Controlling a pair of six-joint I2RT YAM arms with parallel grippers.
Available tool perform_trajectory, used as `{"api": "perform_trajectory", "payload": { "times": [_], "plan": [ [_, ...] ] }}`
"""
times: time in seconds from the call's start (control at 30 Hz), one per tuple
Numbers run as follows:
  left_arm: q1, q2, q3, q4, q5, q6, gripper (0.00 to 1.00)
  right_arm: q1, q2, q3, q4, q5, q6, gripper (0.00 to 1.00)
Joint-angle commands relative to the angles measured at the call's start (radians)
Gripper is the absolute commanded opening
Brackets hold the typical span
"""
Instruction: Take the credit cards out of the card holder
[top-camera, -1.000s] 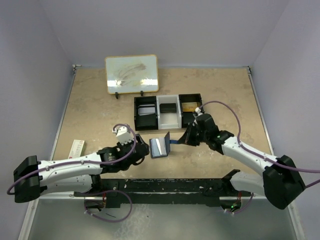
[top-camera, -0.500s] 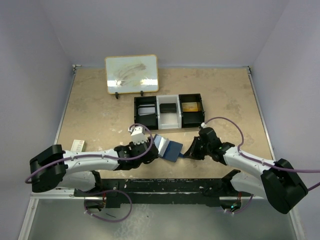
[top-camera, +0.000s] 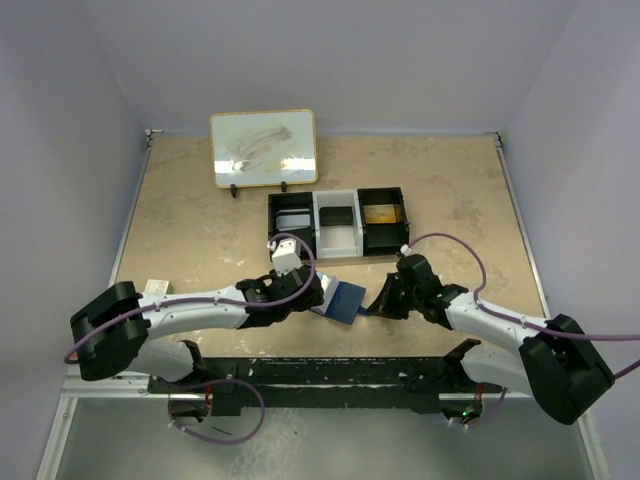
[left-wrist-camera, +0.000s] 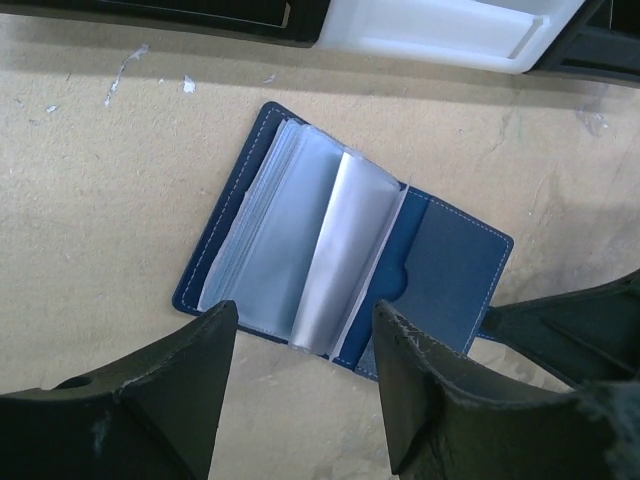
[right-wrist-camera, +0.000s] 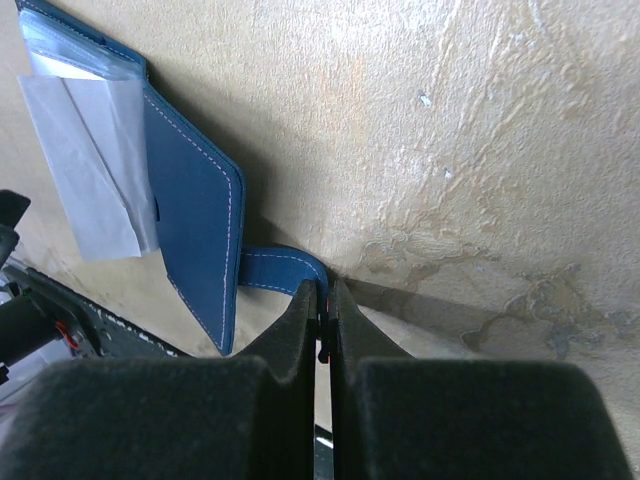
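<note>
Beige table (top-camera: 450, 190), open card holder (top-camera: 345, 300), three-part tray (top-camera: 271, 228), whiteboard (top-camera: 263, 147) on stand, small box (top-camera: 155, 289)

The card holder (top-camera: 343, 299) lies spread flat on the table (top-camera: 200, 220), in front of the three-compartment tray (top-camera: 270, 228). The left tool (top-camera: 318, 294) sits at its left edge. The right tool (top-camera: 383, 301) sits just right of it, with the tab (right-wrist-camera: 275, 268) between its fingers. A framed board (top-camera: 263, 148) stands behind the tray. A small box (top-camera: 155, 290) lies far left.

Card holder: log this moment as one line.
card holder open on table | right gripper shut on tab | left gripper open above sleeves
</note>
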Motion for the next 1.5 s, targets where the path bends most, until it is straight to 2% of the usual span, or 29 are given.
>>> {"api": "perform_trajectory", "payload": {
  "times": [0.0, 0.3, 0.7, 0.97, 1.2, 1.47],
  "plan": [
    [0.034, 0.023, 0.015, 0.105, 0.065, 0.069, 0.54, -0.001, 0.009, 0.012, 0.005, 0.028, -0.021, 0.00],
    [0.043, 0.111, 0.045, 0.059, 0.058, 0.036, 0.45, 0.000, 0.016, 0.015, 0.007, 0.025, -0.025, 0.00],
    [0.043, 0.118, 0.086, 0.001, 0.021, 0.069, 0.53, 0.000, 0.016, 0.014, 0.011, 0.023, -0.027, 0.00],
    [0.043, 0.159, 0.090, 0.015, 0.043, 0.071, 0.54, -0.001, 0.021, 0.020, 0.010, 0.020, -0.029, 0.00],
    [0.043, 0.176, 0.093, 0.049, 0.095, 0.079, 0.47, -0.001, 0.021, 0.022, 0.009, 0.018, -0.029, 0.00],
    [0.043, 0.153, 0.079, 0.202, 0.247, 0.100, 0.36, -0.001, 0.046, 0.019, 0.028, 0.003, -0.036, 0.00]
  ]
}}
